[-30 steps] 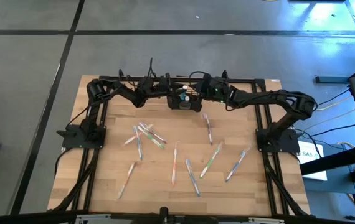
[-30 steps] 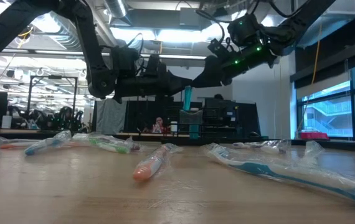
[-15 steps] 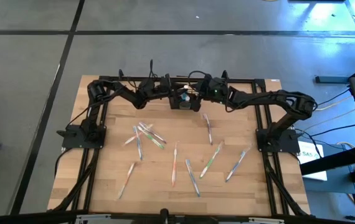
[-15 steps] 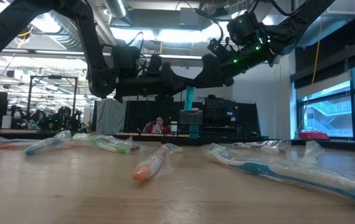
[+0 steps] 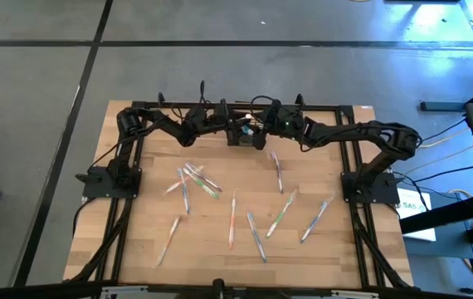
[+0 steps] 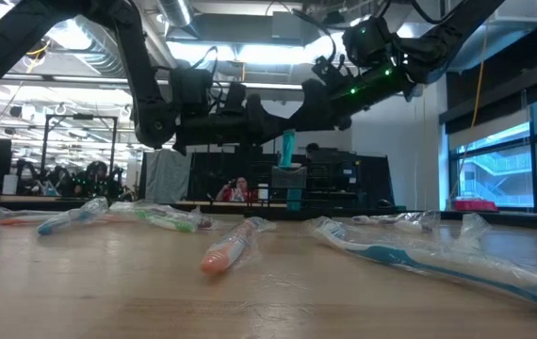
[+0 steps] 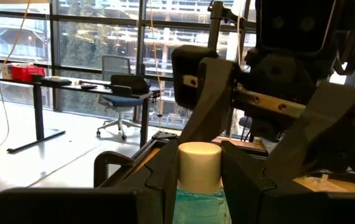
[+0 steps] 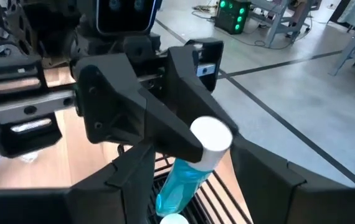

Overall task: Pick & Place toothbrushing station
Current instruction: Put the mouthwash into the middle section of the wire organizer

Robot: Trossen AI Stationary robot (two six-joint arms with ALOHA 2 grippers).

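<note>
The toothbrushing station, a small black wire caddy [image 5: 245, 138] [image 6: 287, 179], stands at the middle of the table's far edge. Both arms meet above it. My left gripper [image 7: 199, 186] [image 5: 235, 129] is shut on a teal tube with a white cap [image 7: 199, 163] [image 8: 187, 180] [image 6: 287, 146] held over the caddy. My right gripper [image 8: 190, 186] [image 5: 258, 131] is open, and its fingers stand on either side of the same tube without plainly touching it. A second white cap [image 8: 171, 219] shows inside the caddy. My left gripper pinches the teal tube by its white cap, between its two fingers [image 8: 184, 140]. The fingers come about level from the table's left. The tube hangs below them, a little tilted, its lower end at the caddy's wire bars [image 8: 218, 199]. I cannot tell whether it rests there.
Several wrapped toothbrushes lie scattered over the wooden table's middle and near half [image 5: 232, 218] [image 5: 280, 170] [image 6: 226, 250]. The black frame rails [image 5: 348, 108] run along the far edge and both sides. A person sits in the room beyond the table [image 6: 240, 191].
My right gripper has edged toward the tube and the left gripper, so the two grippers now stand closer together over the caddy. The tube stays held above the caddy.
</note>
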